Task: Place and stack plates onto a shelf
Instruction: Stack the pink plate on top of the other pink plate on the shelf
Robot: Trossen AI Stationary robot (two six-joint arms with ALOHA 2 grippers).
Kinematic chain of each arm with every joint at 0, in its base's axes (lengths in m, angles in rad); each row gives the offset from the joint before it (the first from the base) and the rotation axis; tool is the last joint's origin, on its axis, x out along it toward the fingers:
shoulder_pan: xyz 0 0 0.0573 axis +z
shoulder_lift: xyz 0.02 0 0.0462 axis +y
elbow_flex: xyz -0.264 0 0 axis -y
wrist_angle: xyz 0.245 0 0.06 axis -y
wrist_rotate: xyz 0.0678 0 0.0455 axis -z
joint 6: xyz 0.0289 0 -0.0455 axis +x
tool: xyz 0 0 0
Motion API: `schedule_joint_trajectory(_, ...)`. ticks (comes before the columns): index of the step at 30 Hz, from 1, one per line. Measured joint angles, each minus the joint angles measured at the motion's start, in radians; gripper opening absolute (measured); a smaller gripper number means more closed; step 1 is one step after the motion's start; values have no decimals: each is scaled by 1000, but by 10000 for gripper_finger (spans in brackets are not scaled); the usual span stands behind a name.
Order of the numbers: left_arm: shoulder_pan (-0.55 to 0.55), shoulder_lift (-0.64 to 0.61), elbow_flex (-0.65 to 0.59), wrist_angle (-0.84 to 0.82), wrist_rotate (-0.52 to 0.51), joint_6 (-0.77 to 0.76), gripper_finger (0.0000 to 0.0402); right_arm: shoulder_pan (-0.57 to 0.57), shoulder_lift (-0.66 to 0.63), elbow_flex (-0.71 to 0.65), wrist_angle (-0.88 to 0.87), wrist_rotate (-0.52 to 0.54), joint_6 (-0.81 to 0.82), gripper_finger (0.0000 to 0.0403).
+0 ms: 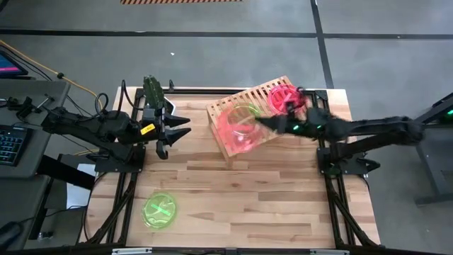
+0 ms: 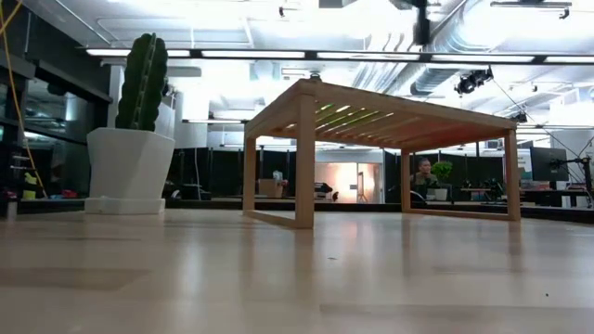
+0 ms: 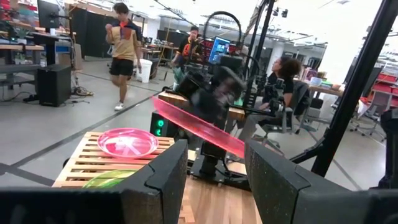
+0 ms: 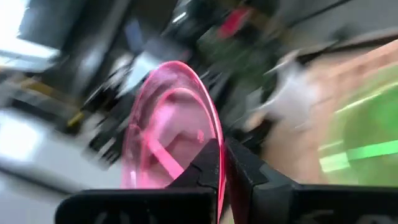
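The light-wood slatted shelf stands askew at the table's far middle, raised on legs. One pink plate lies flat on its far right part, and a green plate lies beside it. My right gripper is over the shelf, shut on another pink plate. A second green plate lies flat on the table near the left front. My left gripper hovers open left of the shelf, holding nothing. My right gripper pinches the pink plate's rim between its two fingers, reaching in from the table's right. The plate is lifted clear and tilted, slanting above the shelf and over the green plate.
A cactus in a white pot stands at the table's far left. Bare tabletop lies in front of the shelf. People show in the room beyond the table.
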Motion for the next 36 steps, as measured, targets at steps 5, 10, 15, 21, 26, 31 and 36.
schedule_joint_trajectory(5, 0, 0, 0, 0, 0, 1, 148, -83, -224, 0, -398, 235, 38, 0)
schedule_joint_trajectory(10, 0, 0, 0, 0, 0, 20, 148, -122, -379, 0, -700, 495, 144, 0)
schedule_joint_trajectory(15, 0, 0, 0, 7, 0, 26, 148, -161, -422, 0, -969, 620, 299, 0)
schedule_joint_trajectory(21, 0, 0, 0, 8, 0, 26, 148, -224, -363, 0, -1077, 630, 371, 0)
schedule_joint_trajectory(26, 0, 0, 0, 8, 0, 26, 148, -284, -286, 0, -1074, 599, 369, 0)
schedule_joint_trajectory(31, 0, 0, 0, 8, 0, 26, 148, -320, -218, 0, -1056, 563, 369, 0)
schedule_joint_trajectory(36, 0, 0, 0, 8, 1, 26, 148, -328, -187, 0, -1039, 556, 369, 0)
